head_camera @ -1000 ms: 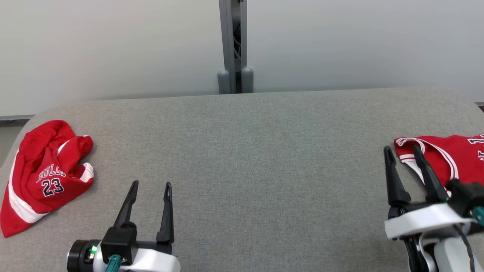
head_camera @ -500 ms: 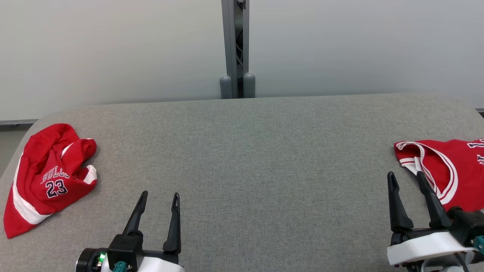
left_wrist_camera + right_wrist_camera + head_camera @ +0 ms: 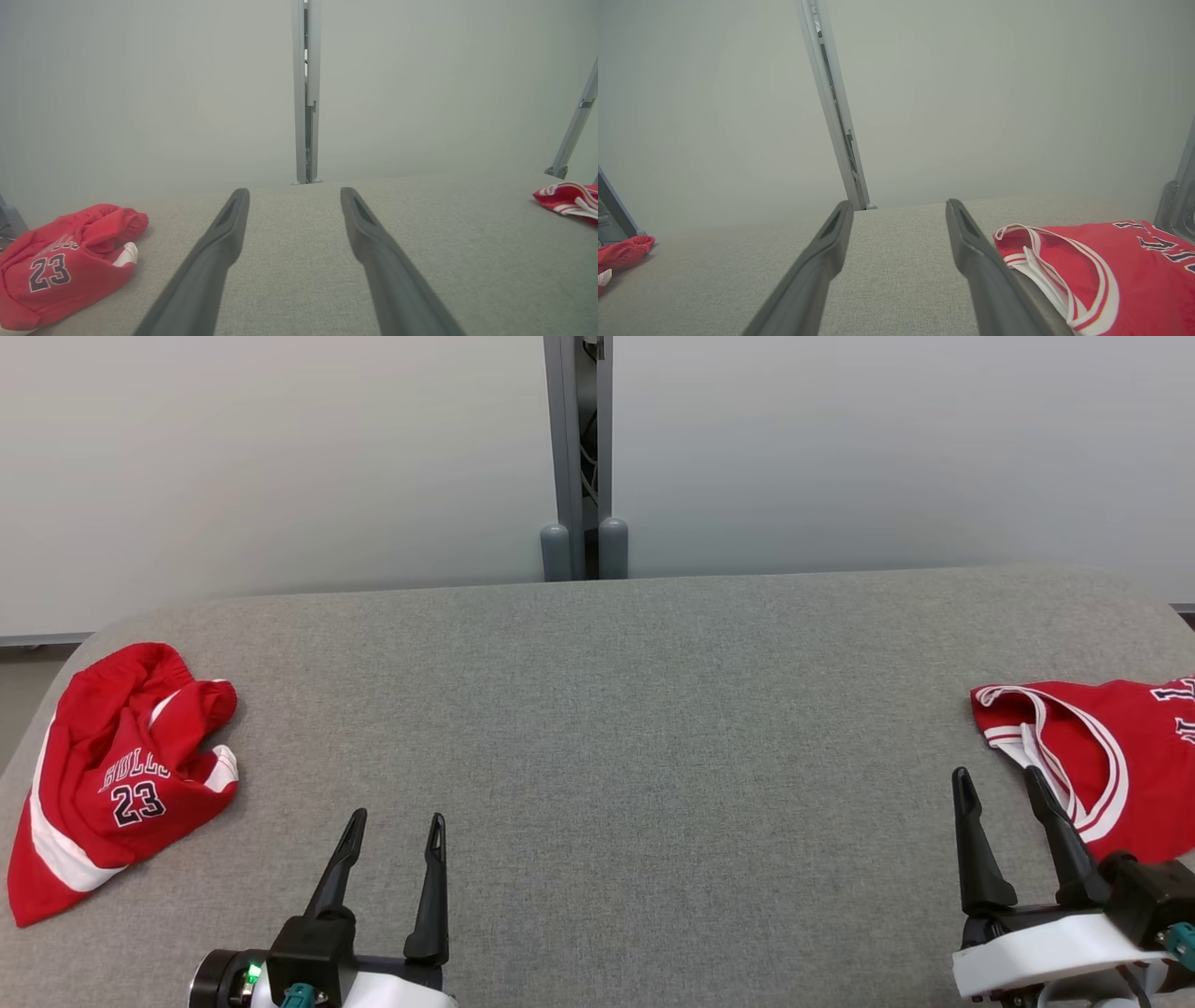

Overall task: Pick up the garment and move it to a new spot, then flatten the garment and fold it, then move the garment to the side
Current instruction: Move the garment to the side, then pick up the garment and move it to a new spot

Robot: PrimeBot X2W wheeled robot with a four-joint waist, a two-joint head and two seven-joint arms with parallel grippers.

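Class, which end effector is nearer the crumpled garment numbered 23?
Left. Left end effector: just right of the crumpled garment. Right end effector: far across, by the other jersey.

Setting: a robotics test bay, probably within a laboratory; what lies beyond the partitions cannot be seen. Evidence: a grey fabric-covered table (image 3: 597, 728) with rounded corners stands directly in front of a grey metal frame post (image 3: 579, 448). Plain pale partition panels (image 3: 280, 457) run to either side of the post. A slanted metal strut (image 3: 572, 135) stands well to the right of the post.
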